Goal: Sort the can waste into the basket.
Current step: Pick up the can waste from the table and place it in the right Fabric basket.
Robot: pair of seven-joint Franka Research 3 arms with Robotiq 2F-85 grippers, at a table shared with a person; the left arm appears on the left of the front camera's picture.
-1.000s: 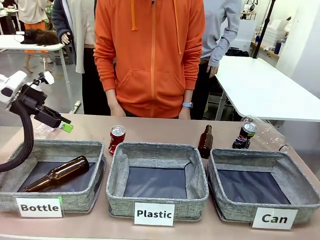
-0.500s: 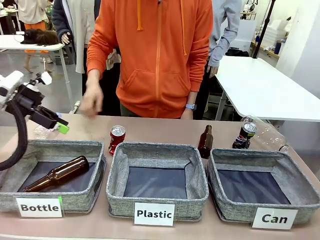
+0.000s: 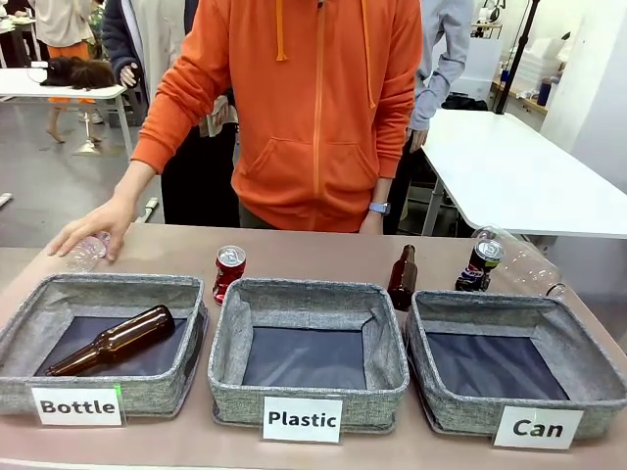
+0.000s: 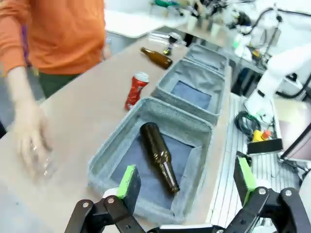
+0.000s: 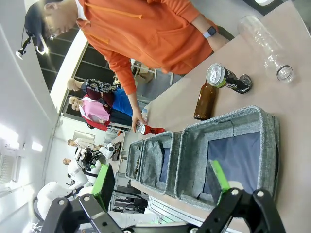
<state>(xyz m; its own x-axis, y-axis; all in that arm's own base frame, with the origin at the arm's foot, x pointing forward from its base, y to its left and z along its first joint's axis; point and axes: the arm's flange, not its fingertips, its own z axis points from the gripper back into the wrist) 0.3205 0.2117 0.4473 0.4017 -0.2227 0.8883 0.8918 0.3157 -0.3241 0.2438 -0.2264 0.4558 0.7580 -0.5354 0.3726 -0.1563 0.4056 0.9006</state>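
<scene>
1. Left end effector (image 4: 186,178): your green-padded fingers stand wide apart with nothing between them, up above the worktop (image 3: 323,250), far to the left of the "Can" basket (image 3: 460,406).
2. Right end effector (image 5: 161,179): fingers likewise spread wide, poised up off to the right of the "Can" basket.
3. Dark can (image 3: 480,264): on the worktop, just behind the "Can" basket's far rim, outside it.
4. Red can (image 3: 229,272): upright on the worktop, well to the left of the "Can" basket.
5. Brown bottle (image 3: 403,277): lying on its side, just off the "Can" basket's far left corner.
6. Person's hand (image 3: 93,230): resting on a clear bottle (image 3: 83,253), farthest left of the "Can" basket.
</scene>
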